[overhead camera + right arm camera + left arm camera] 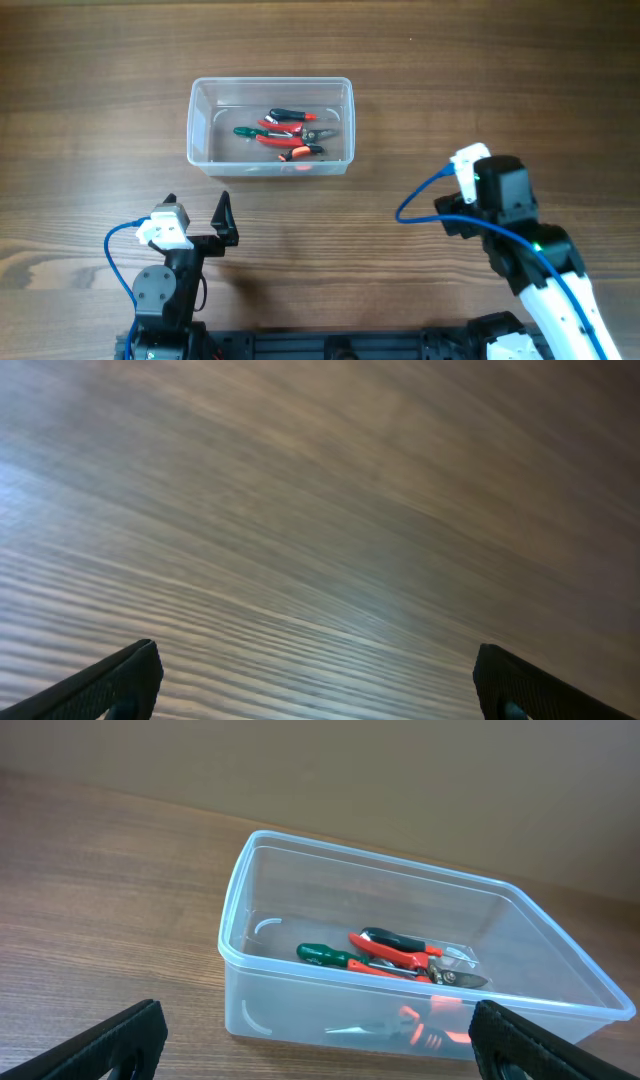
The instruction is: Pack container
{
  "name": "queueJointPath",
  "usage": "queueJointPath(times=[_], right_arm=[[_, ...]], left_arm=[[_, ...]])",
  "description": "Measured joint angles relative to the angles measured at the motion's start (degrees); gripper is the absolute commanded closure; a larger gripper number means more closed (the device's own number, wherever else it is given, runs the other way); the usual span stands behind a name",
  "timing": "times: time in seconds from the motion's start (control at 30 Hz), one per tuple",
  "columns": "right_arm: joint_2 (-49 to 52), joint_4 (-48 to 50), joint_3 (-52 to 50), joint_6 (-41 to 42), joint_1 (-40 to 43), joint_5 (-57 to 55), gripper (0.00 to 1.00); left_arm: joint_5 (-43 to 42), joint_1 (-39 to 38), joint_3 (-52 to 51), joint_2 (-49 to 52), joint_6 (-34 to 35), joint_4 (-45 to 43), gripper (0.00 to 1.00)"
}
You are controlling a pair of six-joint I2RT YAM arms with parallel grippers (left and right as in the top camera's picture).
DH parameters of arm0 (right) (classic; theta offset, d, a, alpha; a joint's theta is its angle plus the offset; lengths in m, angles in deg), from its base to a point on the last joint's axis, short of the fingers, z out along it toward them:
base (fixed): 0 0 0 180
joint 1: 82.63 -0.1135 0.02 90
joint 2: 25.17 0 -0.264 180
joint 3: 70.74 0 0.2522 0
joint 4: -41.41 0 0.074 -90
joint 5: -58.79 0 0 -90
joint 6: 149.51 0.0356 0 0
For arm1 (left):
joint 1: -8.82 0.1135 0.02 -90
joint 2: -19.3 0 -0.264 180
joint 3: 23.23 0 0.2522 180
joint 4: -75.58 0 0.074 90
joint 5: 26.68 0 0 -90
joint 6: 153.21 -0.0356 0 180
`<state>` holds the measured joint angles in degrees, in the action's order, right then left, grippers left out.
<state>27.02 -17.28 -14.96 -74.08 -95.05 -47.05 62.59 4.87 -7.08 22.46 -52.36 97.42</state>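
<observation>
Here is the container (212,130), a clear plastic tub with rounded corners, sitting flat on the wooden table (420,60) toward its far side, a little left of centre. Inside lies a small heap of hand tools: a green-handled tool (322,955) stretched along the bottom, red-handled pliers (395,955) crossing just beside it, and something orange-handled (420,1030) against the near wall, too blurred through the plastic to name. The left gripper (196,203) sits at the near edge of the table, directly in front of the tub but apart from it. Its two black fingers (120,1040) are spread wide with nothing between them, and in its own camera they frame the tub's near wall from either side without touching it. Over on the right, the right gripper (317,660) is well away from the container, off its near right corner, pointing down at bare wood. Its fingers are also spread to the full and empty, with only table grain showing between them. A blue cable (420,195) loops off that arm's wrist.
</observation>
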Motion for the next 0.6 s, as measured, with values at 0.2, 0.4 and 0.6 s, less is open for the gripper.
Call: queueJointPath(times=[0.2, 0.4, 0.6], right_arm=[[-6.93, -3.04, -0.17, -6.86, 2.58, -3.52, 0.00], [-15.72, -2.08, -0.28, -12.83, 4.39, 0.72, 0.01], [-17.77, -2.12, -0.28, -14.29, 5.38, 3.82, 0.00]], left_arm=[[0.00, 0.00, 0.00, 0.00, 0.00, 0.00, 0.00], [0.00, 0.00, 0.00, 0.00, 0.00, 0.00, 0.00], [0.00, 0.00, 0.00, 0.00, 0.00, 0.00, 0.00]])
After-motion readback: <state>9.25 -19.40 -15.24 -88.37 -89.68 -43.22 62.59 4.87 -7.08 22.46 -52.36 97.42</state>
